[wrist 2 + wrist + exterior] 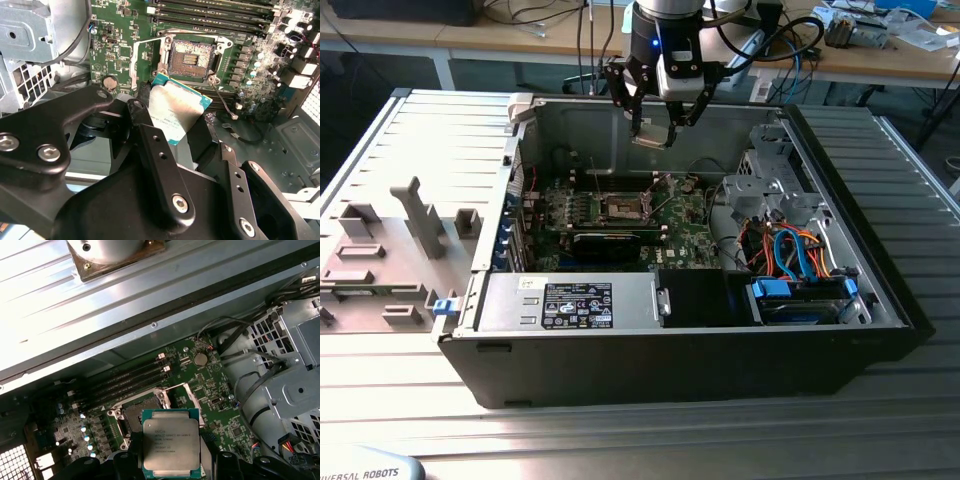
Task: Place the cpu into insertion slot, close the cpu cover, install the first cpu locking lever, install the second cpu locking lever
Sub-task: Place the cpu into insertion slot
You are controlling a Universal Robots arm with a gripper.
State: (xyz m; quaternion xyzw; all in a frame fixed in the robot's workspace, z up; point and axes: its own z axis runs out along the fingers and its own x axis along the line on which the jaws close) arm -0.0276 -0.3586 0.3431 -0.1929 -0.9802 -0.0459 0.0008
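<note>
My gripper [653,128] hangs over the open computer case, shut on the cpu [650,139], a flat silver-topped square chip. In both wrist views the cpu [177,110] [170,440] sits between the black fingers [150,135], held above the board and apart from it. The insertion slot [192,57] [623,207] lies bare, its dark centre showing, in the middle of the green motherboard [685,235]. In the first wrist view the chip hides part of the slot [136,415]. The cpu cover [141,62] [192,397], a thin silvery frame, stands swung open beside the slot. Thin wire levers [592,178] stick up near it.
Memory slots [215,11] run beside the socket. A long black card [610,241] lies in front of it in the exterior view. A metal drive cage [770,185], orange and blue cables [795,250] and a power supply [570,300] crowd the case. Grey fixtures [390,250] sit at the exterior view's left.
</note>
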